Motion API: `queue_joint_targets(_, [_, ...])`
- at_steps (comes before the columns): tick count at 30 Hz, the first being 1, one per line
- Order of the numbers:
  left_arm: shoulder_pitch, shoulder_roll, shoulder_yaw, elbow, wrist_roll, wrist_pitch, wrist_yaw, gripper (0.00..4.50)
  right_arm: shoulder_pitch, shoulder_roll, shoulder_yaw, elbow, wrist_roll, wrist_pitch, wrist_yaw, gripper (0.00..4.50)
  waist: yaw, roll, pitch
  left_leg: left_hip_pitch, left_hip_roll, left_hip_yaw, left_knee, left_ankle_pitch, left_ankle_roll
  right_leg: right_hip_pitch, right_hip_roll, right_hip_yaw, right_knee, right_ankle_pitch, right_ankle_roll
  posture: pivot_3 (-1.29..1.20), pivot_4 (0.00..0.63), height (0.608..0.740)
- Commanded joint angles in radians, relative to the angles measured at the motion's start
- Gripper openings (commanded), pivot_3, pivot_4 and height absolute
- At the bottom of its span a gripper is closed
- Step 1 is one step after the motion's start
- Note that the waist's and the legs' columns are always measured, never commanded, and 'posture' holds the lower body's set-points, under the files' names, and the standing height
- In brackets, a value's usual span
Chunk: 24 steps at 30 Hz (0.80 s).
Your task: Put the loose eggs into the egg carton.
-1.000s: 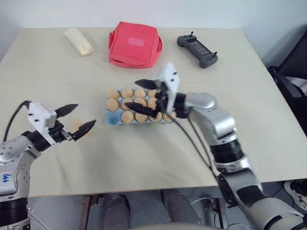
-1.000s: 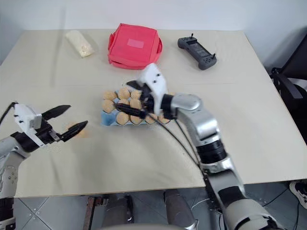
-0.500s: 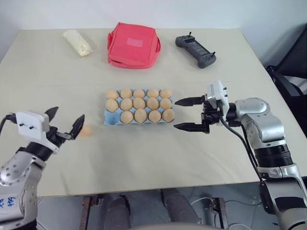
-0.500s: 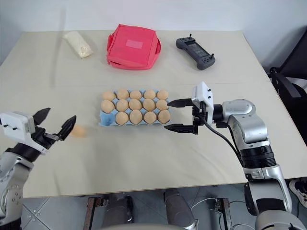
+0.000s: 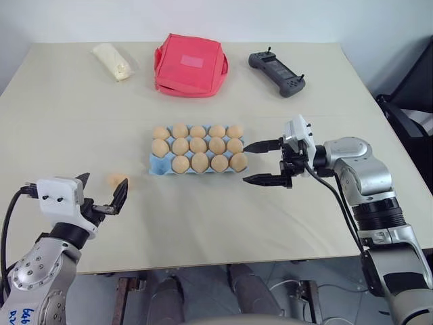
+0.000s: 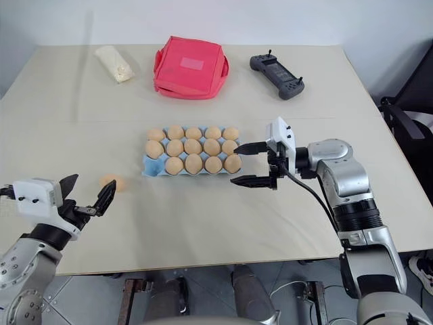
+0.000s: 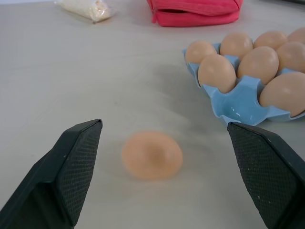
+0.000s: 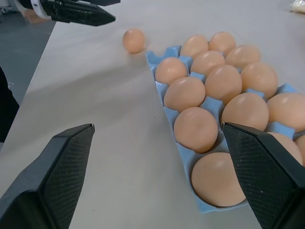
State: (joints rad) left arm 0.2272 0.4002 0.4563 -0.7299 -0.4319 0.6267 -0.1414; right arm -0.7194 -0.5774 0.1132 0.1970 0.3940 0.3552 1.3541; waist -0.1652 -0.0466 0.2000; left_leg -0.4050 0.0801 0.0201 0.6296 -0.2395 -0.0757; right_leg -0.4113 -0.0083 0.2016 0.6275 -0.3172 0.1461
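Observation:
The light blue egg carton (image 5: 157, 166) lies mid-table, holding several tan eggs; its front-left cup is bare. One loose egg (image 5: 118, 181) rests on the table left of the carton. My left gripper (image 5: 103, 192) is open and empty, hovering low just short of that egg on its near side. In the left wrist view the loose egg (image 7: 151, 155) lies between and a little ahead of the spread fingers, with the carton (image 7: 238, 107) beside it. My right gripper (image 5: 246, 163) is open and empty, pointing at the carton's right end without touching it.
A red fabric bag (image 5: 189, 64), a black handheld controller (image 5: 278, 70) and a white packet (image 5: 112, 60) lie along the table's far side. The table's near edge runs just behind my left gripper. A dark chair (image 5: 409, 108) stands off the right side.
My right gripper has pulled off the top of the carton to its right end, then stayed there. My left gripper has shifted a little and turned, lining up with the loose egg.

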Motion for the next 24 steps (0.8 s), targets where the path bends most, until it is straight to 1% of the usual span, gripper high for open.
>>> queue_joint_targets(1, [-0.032, -0.005, -0.015, 0.070, 0.058, -0.052, 0.015, 4.50, -0.005, -0.018, -0.017, -0.040, 0.014, 0.021, 0.000, 4.48, 0.000, 0.000, 0.000, 0.000, 0.000, -0.001, 0.000, 0.000, 0.000, 0.000, 0.000, 0.000, 0.000, 0.000, 0.000, 0.00, 0.150, 0.740])
queue_joint_targets(5, [-0.086, -0.001, -0.039, 0.159, 0.070, -0.047, 0.009, 4.50, 0.023, -0.045, -0.031, -0.071, 0.032, 0.030, 0.025, 4.48, 0.001, 0.000, 0.000, 0.000, 0.000, -0.001, -0.001, 0.000, 0.000, 0.000, 0.000, 0.000, 0.000, 0.001, 0.001, 0.00, 0.150, 0.740])
queue_joint_targets(14, [-0.192, 0.025, -0.106, 0.329, 0.107, -0.069, -0.046, 4.50, 0.045, -0.049, -0.045, -0.121, 0.036, 0.062, -0.026, 4.48, 0.000, 0.000, 0.000, 0.000, 0.000, -0.001, -0.002, -0.001, -0.001, -0.001, 0.000, -0.001, 0.000, 0.003, 0.007, 0.00, 0.150, 0.740])
queue_joint_targets(17, [-0.199, 0.020, -0.104, 0.350, 0.098, -0.061, -0.057, 3.83, 0.046, -0.048, -0.050, -0.129, 0.036, 0.067, -0.047, 4.50, 0.001, 0.000, 0.000, 0.000, 0.000, -0.001, -0.002, -0.001, -0.001, -0.001, 0.000, -0.001, 0.000, 0.004, 0.007, 0.00, 0.150, 0.740])
queue_joint_targets(20, [-0.207, 0.025, -0.104, 0.351, 0.097, -0.062, -0.066, 2.87, 0.050, -0.051, -0.051, -0.133, 0.035, 0.071, -0.062, 4.50, 0.002, 0.000, 0.000, 0.000, 0.000, -0.001, -0.002, -0.001, -0.001, -0.001, 0.000, -0.001, 0.000, 0.003, 0.007, 0.00, 0.150, 0.740])
queue_joint_targets(21, [-0.211, 0.028, -0.104, 0.351, 0.094, -0.060, -0.073, 2.61, 0.052, -0.052, -0.052, -0.135, 0.036, 0.072, -0.066, 4.50, 0.003, 0.000, 0.000, 0.000, 0.000, -0.001, -0.002, -0.001, -0.001, -0.001, 0.000, -0.001, 0.000, 0.003, 0.007, 0.00, 0.150, 0.740])
queue_joint_targets(22, [-0.214, 0.032, -0.104, 0.350, 0.094, -0.060, -0.079, 2.49, 0.055, -0.053, -0.052, -0.137, 0.036, 0.072, -0.070, 4.50, 0.004, 0.000, 0.000, 0.000, 0.000, -0.001, -0.002, -0.001, -0.001, -0.001, 0.000, -0.001, 0.000, 0.004, 0.007, 0.00, 0.150, 0.740])
queue_joint_targets(24, [-0.229, 0.036, -0.095, 0.340, 0.078, -0.047, -0.089, 2.47, 0.060, -0.055, -0.054, -0.140, 0.035, 0.072, -0.079, 4.50, 0.007, 0.000, 0.000, 0.000, 0.000, -0.001, -0.002, -0.001, -0.001, -0.001, 0.000, -0.001, 0.000, 0.004, 0.007, 0.00, 0.150, 0.740])
